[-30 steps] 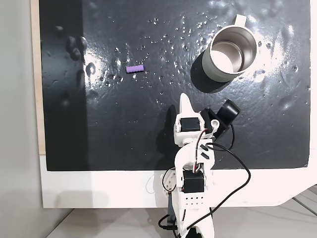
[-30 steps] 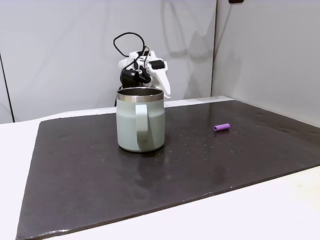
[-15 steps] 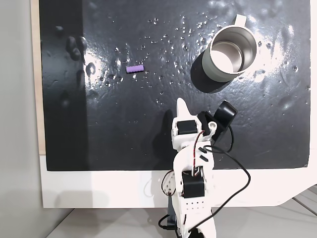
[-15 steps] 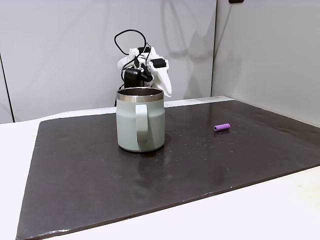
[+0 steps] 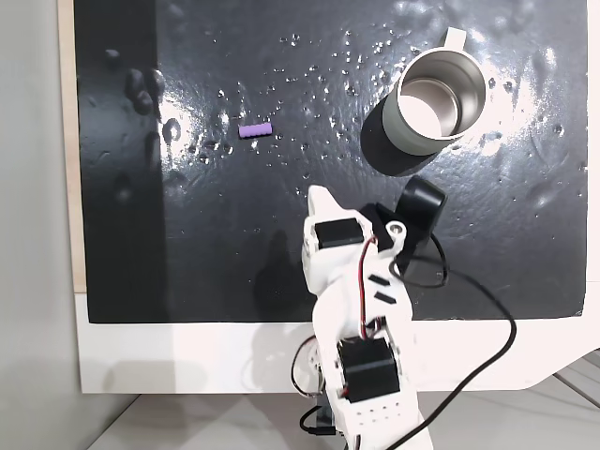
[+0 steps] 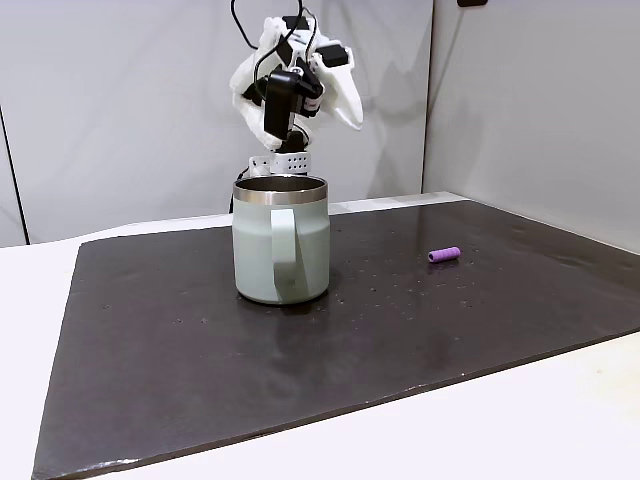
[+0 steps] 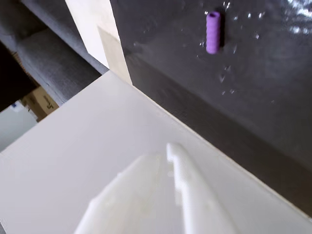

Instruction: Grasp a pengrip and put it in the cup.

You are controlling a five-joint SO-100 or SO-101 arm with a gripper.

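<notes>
The pengrip is a small purple tube lying flat on the black mat, left of centre in a fixed view from above; it also lies to the right of the cup in a fixed view from the side and near the top of the wrist view. The steel cup stands upright at the mat's far right, handle tab pointing away. My white gripper hangs high above the mat, well short of the pengrip, its fingers together and holding nothing.
The black mat is wet-looking with scattered droplets and lies on a white table. A wooden strip runs along the mat's left side. Grey walls stand behind the arm.
The arm has risen well above the cup's rim in the side view and swung a little left in the view from above. Pengrip and cup have not moved.
</notes>
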